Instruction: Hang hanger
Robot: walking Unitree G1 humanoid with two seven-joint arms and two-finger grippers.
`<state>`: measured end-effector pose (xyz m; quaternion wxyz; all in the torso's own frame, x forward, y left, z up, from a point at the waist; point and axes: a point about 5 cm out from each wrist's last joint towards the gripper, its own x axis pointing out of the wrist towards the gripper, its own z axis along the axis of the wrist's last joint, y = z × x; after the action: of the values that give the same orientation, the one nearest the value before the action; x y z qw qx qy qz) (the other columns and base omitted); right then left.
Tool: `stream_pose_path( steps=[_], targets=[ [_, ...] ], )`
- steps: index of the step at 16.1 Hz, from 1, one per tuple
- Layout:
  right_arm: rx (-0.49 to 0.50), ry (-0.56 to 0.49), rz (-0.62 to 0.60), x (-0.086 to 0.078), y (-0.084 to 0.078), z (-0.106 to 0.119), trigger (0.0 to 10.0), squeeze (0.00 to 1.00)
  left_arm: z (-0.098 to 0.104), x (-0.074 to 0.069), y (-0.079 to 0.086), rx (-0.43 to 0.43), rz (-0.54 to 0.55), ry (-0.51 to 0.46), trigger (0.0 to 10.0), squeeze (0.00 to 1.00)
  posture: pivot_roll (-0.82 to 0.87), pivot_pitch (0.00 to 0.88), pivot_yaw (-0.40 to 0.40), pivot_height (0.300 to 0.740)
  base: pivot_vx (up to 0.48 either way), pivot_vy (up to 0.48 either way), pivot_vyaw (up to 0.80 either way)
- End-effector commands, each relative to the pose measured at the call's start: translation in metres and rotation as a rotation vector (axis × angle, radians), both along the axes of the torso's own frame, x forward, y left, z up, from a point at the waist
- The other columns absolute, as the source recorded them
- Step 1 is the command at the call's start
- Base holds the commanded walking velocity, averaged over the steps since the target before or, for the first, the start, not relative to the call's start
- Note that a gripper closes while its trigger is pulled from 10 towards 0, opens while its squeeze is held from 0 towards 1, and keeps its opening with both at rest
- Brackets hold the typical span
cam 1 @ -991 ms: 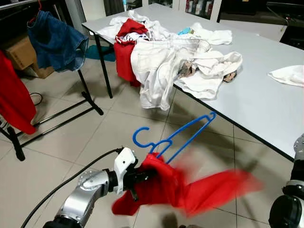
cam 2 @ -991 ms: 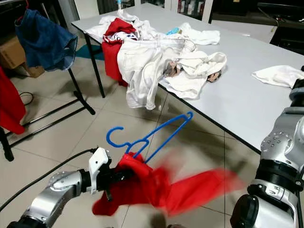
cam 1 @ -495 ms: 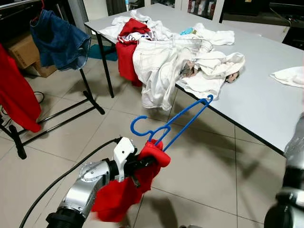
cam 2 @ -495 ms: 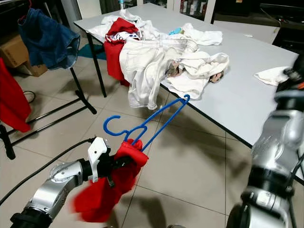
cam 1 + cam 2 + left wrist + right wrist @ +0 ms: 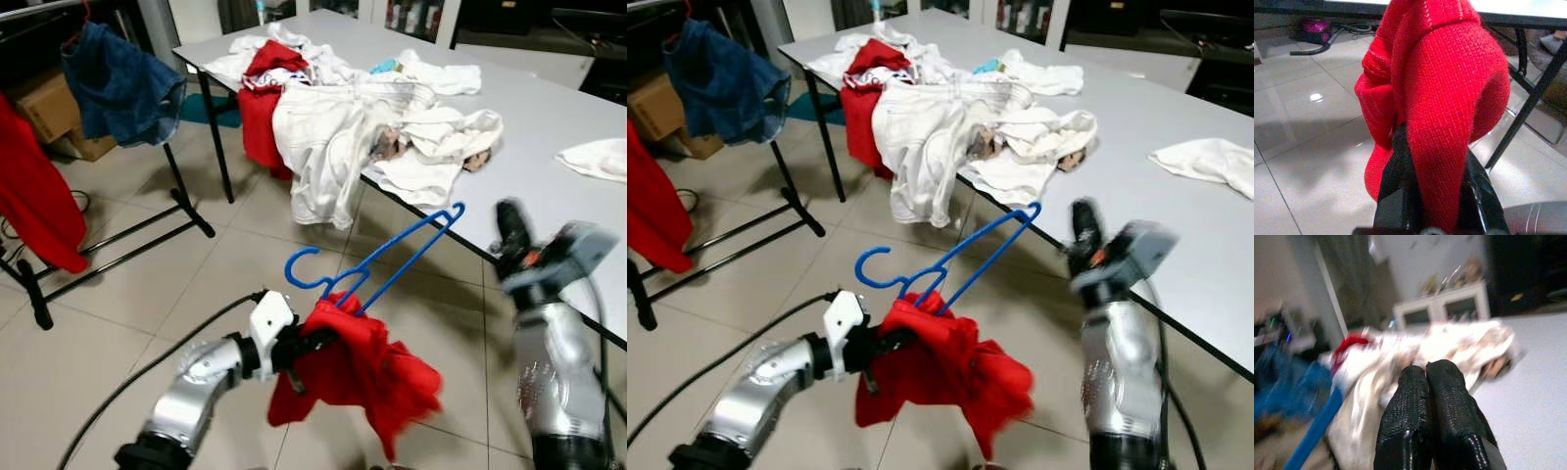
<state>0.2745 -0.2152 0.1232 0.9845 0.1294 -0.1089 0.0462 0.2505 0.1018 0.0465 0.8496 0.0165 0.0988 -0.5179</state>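
One left gripper (image 5: 306, 345), jaws clamped on the red garment (image 5: 358, 377) carrying the blue hanger (image 5: 377, 269) above the floor, risks the hanger slipping free; the right gripper (image 5: 1084, 227), jaws together, is raised beside the worktop (image 5: 549, 196) edge.

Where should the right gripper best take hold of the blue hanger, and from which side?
Probably the bare sloping arm of the blue hanger, approached from the robot's right. That rod rises free of the red garment, which the left gripper pinches near the hook. The right gripper, fingers shut, would need to open first.
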Motion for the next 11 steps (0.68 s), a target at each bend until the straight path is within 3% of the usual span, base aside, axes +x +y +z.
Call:
stream_pose_path(
  steps=[1, 6, 11],
  targets=[
    [-0.024, 0.036, 0.024, -0.005, 0.005, -0.011, 10.0, 0.00, 0.001, 0.002, 0.002, -0.003, 0.033, -0.030, 10.0, 0.00, -0.13, 0.000, 0.047, 0.740, 0.000, 0.000, 0.00],
    [-0.104, 0.242, -0.002, -0.026, -0.004, -0.064, 10.0, 0.00, -0.016, -0.007, 0.002, 0.011, 0.075, -0.005, 10.0, 0.00, -0.13, 0.000, 0.041, 0.740, 0.000, 0.000, 0.00],
    [-0.172, 0.472, 0.012, -0.040, -0.011, -0.113, 10.0, 0.00, -0.010, 0.003, -0.001, -0.003, 0.089, -0.045, 10.0, 0.00, -0.12, 0.000, 0.029, 0.740, 0.000, 0.000, 0.00]
  ],
)
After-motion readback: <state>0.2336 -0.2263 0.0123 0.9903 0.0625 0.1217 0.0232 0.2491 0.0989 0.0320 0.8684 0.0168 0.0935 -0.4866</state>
